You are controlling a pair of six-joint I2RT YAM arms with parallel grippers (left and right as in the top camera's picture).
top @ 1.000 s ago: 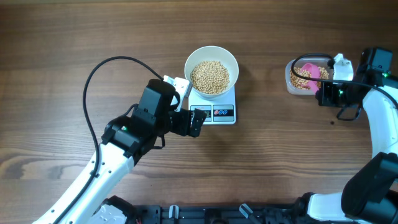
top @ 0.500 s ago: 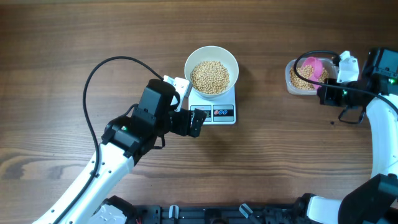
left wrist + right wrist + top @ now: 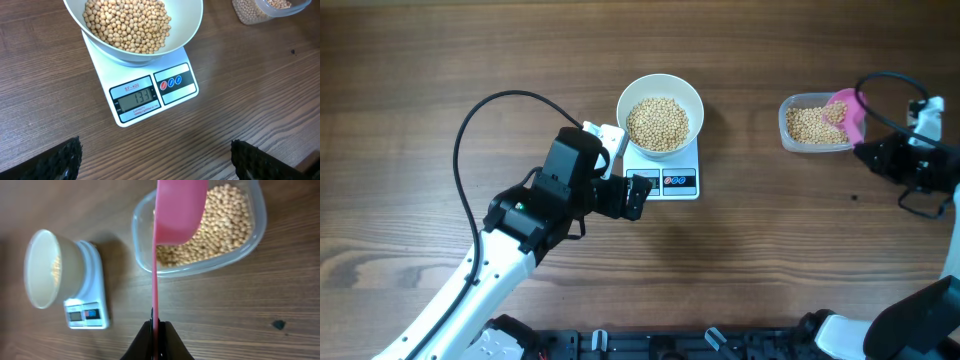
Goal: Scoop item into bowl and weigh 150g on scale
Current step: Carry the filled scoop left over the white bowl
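The left arm point(image 3: 490, 268) has smooth white plastic link shells and boxy black joint housings, with a thin black cable point(image 3: 510, 94) arching off it. The left gripper point(image 3: 636, 196) has black, coarsely knurled finger pads point(image 3: 60, 160). The right arm point(image 3: 905, 160) is built alike, black at the wrist with its own looping black cable point(image 3: 890, 74).

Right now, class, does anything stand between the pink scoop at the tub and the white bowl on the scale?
Nothing visible does. Only bare table lies between the scoop at the tub and the bowl. The open left gripper sits in front of the scale, off that path.
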